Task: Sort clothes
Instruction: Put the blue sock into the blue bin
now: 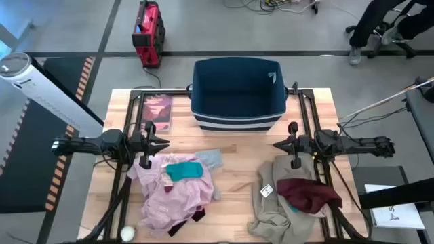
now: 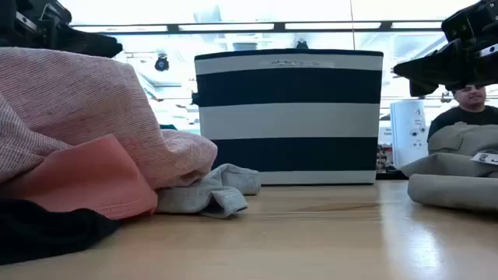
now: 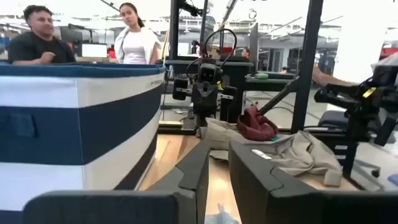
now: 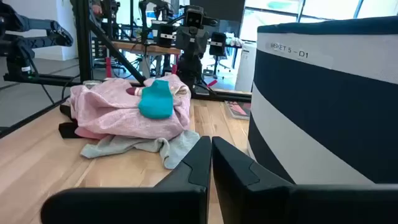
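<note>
1. The clothes lie in two heaps on the near half of the wooden table (image 1: 237, 169), one on the left and one on the right, well apart, with bare wood between them.
2. The left heap is a pale pink shirt (image 1: 178, 193) crumpled with no clear long axis. A teal piece (image 1: 184, 170) lies on top of it, its long side running left to right. A light grey piece (image 1: 211, 160) sticks out at the heap's far right edge, and a black piece (image 1: 178, 227) shows at its near edge.
3. The right heap is a khaki garment (image 1: 279, 213) stretched roughly near to far, with a maroon piece (image 1: 308, 193) bunched on top of it, towards its right side.
4. The left gripper (image 1: 163, 143) hangs just over the far edge of the left heap. Its fingers (image 3: 261, 180) are drawn together with only a thin slit between them, holding nothing.
5. The right gripper (image 1: 279, 144) hangs just above the far end of the khaki garment. Its fingers (image 4: 239, 171) are likewise pressed nearly together, holding nothing.
6. A navy bin (image 1: 237, 95) with white stripes stands at the far middle of the table, between the two arms and beyond both heaps.
7. A dark book (image 1: 156, 110) with a pink print lies flat to the left of the bin.
8. A red case (image 1: 148, 34) sits on the floor beyond the table.
</note>
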You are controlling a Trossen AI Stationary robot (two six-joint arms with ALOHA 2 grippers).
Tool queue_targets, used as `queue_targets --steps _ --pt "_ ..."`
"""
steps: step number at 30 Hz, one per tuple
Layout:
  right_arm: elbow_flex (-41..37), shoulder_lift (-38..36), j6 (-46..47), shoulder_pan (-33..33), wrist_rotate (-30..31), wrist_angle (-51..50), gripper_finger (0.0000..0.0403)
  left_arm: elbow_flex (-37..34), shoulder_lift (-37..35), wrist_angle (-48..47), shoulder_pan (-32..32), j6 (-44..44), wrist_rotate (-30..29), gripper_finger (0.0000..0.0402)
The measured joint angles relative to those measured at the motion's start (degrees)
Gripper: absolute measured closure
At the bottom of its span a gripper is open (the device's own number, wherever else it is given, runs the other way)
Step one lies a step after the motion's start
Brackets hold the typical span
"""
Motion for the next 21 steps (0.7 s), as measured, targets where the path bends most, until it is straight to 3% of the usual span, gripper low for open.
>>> queue_targets --steps 9,21 --pt "0.0 0.0 0.0 0.0 0.0 0.0 0.0403 0.0 0.0 0.0 0.0 -3.0 0.0 0.0351" --pt "0.0 0.0 0.0 0.0 0.0 0.0 0.0403 0.0 0.0 0.2 0.0 4.6 -0.4 0.0351"
